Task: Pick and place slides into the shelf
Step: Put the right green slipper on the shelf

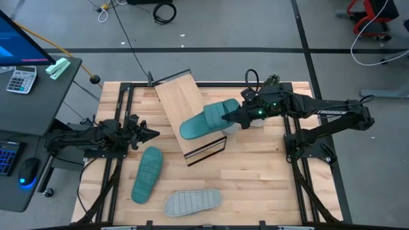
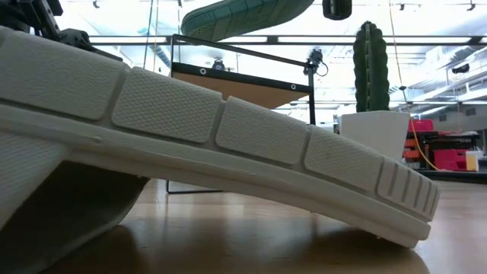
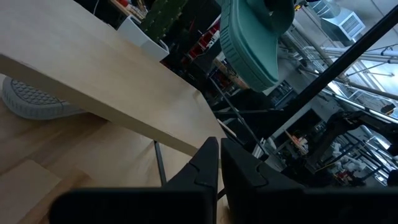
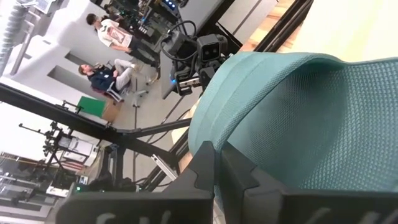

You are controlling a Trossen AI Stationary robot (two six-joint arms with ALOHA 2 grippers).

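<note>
- Shelf (image 1: 182,105) lay tilted across middle of the slatted table (image 1: 255,172), used here as landmark.
- R gripper (image 1: 231,119) was over shelf's right edge, jaws clamped on strap of a teal slide (image 1: 203,122); slide was held up off the board, heel pointing over shelf.
- Low view: that teal slide (image 2: 247,17) hung above the shelf (image 2: 240,82).
- Second teal slide (image 1: 146,174) lay sole-up on table, near shelf's lower-left side.
- Grey slide (image 1: 193,202) lay sole-up near table's front edge, below shelf; filled most of low view (image 2: 228,144).
- Same grey slide (image 3: 34,99) showed past the shelf board (image 3: 93,74) in L wrist view.
- L gripper (image 1: 152,133) sat left of shelf, jaws together, nothing held.
- People (image 4: 109,56) sat in room beyond the table.
</note>
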